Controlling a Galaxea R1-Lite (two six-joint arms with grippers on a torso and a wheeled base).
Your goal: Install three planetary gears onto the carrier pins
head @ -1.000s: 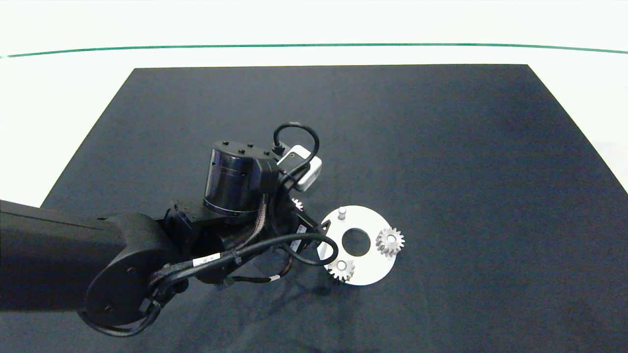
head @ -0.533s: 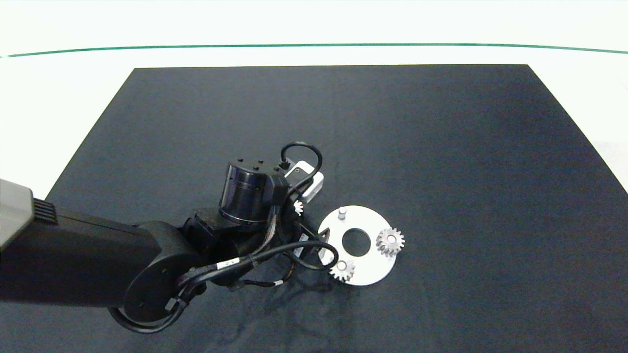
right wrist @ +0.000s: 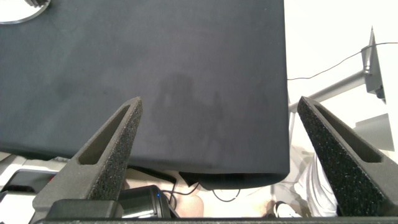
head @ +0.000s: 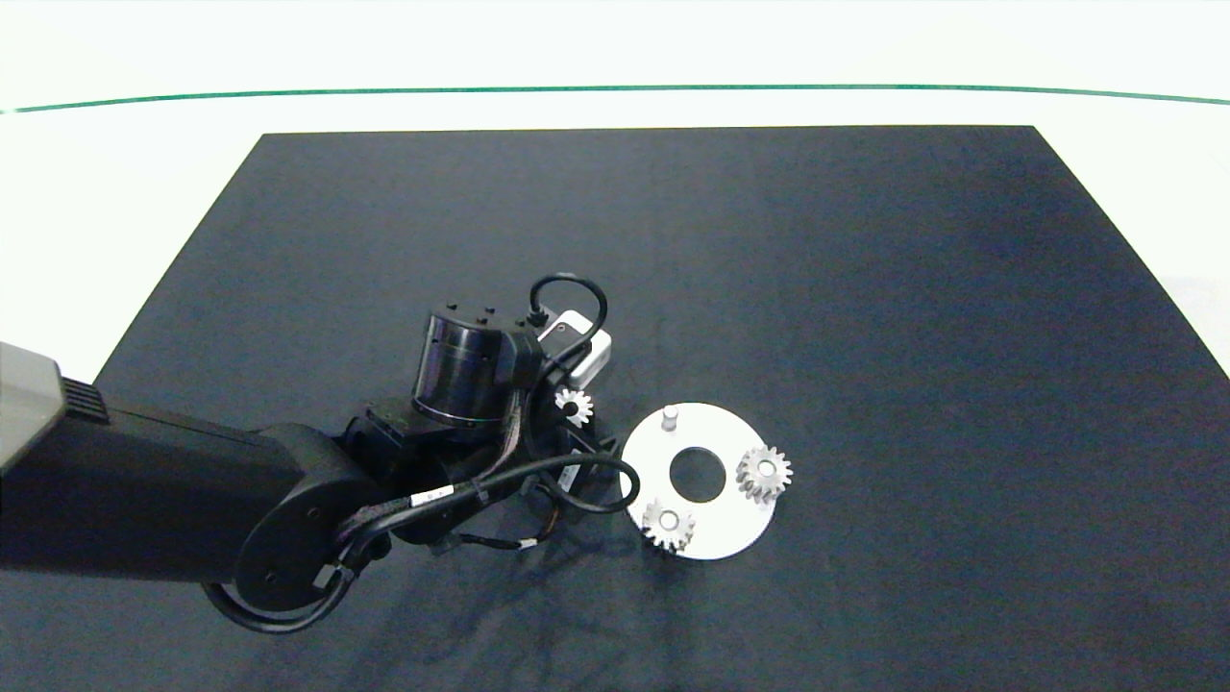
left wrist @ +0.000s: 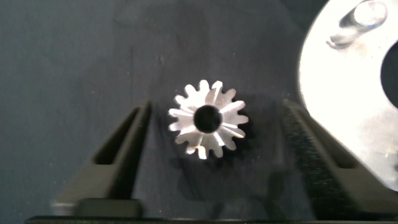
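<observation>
Two planetary gears [head: 764,473] [head: 668,525] sit on pins of the white disc [head: 730,524]; the third pin [head: 670,416] stands bare. The last gear [left wrist: 208,118], silvery with a round bore, lies flat on the dark surface [head: 865,288] just beside the disc's rim, nearest the bare pin. The left gripper [left wrist: 211,162] hangs over it, fingers wide on either side, not touching. The right gripper [right wrist: 217,162] is off beyond the mat's edge, fingers spread wide, empty. Judged two-thirds complete.
</observation>
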